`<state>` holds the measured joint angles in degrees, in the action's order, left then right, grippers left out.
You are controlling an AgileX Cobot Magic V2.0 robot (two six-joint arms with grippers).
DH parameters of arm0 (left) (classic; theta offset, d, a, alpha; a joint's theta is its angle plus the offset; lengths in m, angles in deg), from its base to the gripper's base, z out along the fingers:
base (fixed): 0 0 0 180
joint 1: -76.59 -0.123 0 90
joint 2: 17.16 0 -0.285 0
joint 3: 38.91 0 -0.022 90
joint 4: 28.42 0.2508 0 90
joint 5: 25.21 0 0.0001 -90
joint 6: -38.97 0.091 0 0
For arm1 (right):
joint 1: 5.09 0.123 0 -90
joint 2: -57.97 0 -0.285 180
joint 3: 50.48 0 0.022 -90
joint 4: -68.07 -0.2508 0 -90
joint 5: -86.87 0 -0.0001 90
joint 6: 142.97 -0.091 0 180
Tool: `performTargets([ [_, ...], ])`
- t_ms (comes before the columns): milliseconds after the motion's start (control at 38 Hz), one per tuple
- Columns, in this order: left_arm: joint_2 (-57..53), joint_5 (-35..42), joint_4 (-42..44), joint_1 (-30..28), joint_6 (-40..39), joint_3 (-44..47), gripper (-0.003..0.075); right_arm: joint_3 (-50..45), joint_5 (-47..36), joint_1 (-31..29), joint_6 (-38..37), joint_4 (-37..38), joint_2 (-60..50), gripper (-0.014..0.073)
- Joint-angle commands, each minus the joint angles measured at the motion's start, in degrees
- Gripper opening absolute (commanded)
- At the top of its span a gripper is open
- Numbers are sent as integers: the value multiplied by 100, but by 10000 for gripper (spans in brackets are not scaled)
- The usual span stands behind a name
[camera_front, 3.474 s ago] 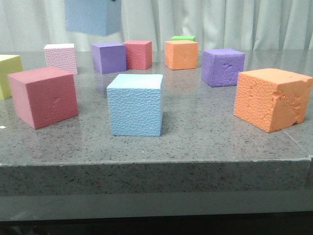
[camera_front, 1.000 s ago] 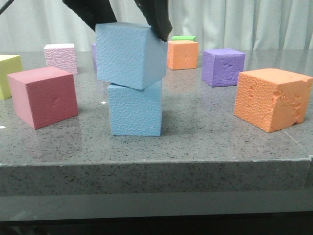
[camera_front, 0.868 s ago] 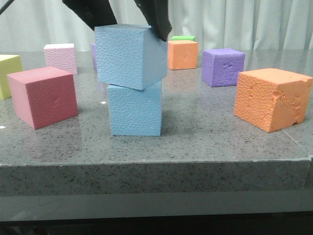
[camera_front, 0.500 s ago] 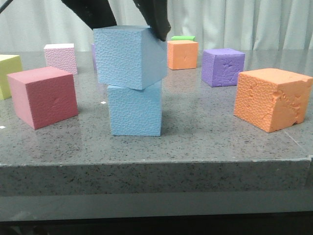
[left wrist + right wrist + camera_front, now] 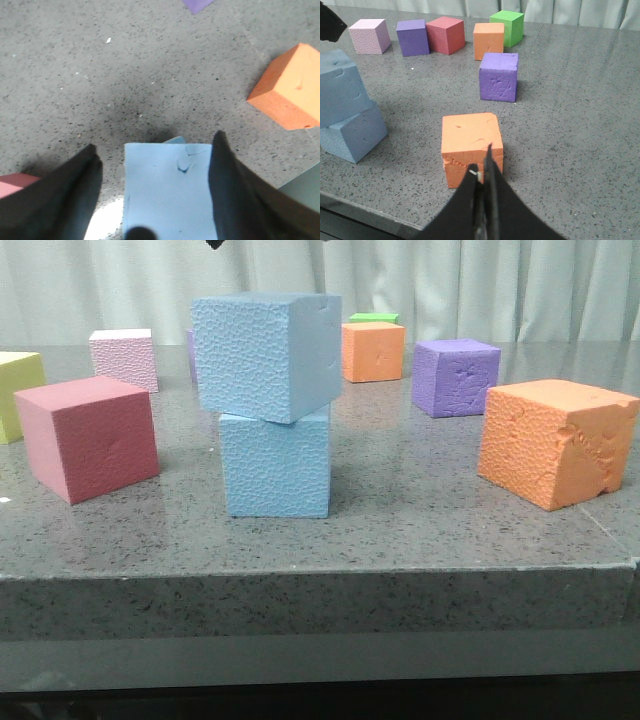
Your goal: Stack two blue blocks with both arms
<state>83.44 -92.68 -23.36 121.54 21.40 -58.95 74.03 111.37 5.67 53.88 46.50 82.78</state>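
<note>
Two sky-blue blocks are stacked near the table's front middle. The upper blue block (image 5: 265, 355) rests on the lower blue block (image 5: 275, 465), turned askew and overhanging to the left. My left gripper (image 5: 155, 142) is open just above the upper block (image 5: 167, 192), one finger on each side of its top face, holding nothing. In the front view only a black tip shows at the top edge. My right gripper (image 5: 482, 165) is shut and empty, off to the right by the large orange cube (image 5: 470, 145). The stack also shows in the right wrist view (image 5: 342, 95).
A red cube (image 5: 88, 440) stands left of the stack and the large orange cube (image 5: 555, 440) right of it. Purple (image 5: 457, 375), orange (image 5: 372, 350), green (image 5: 374, 317), pink (image 5: 124, 358) and yellow (image 5: 15, 390) cubes stand farther back. The table's front edge (image 5: 320, 575) is close.
My left gripper has opened, let go of the upper blue block and moved mostly out of the front view. The block stays on the lower one.
</note>
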Motion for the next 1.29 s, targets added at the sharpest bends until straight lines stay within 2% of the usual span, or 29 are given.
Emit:
performTargets([
  [0, -278, 79, 178, 52, -7, -194, 312, 153, -400, -48, 6, -101, 40, -57],
  [184, -278, -132, 531, 52, -7, -311, 53, 153, -422, -48, 6, -101, 40, -57],
  [263, -278, -334, 649, 52, -3, -418, -18, 153, -422, -48, 6, -101, 40, -57],
  [579, -627, -521, 837, 52, 119, -479, -20, 153, -422, -48, 6, -101, 40, -57],
  [737, -1120, -145, 827, 52, 119, 5, -20, 153, -422, -48, 6, -101, 40, -57],
  [1263, -4769, 3876, 695, 52, 94, 4194, -20, 153, -422, -48, 6, -101, 40, -57],
])
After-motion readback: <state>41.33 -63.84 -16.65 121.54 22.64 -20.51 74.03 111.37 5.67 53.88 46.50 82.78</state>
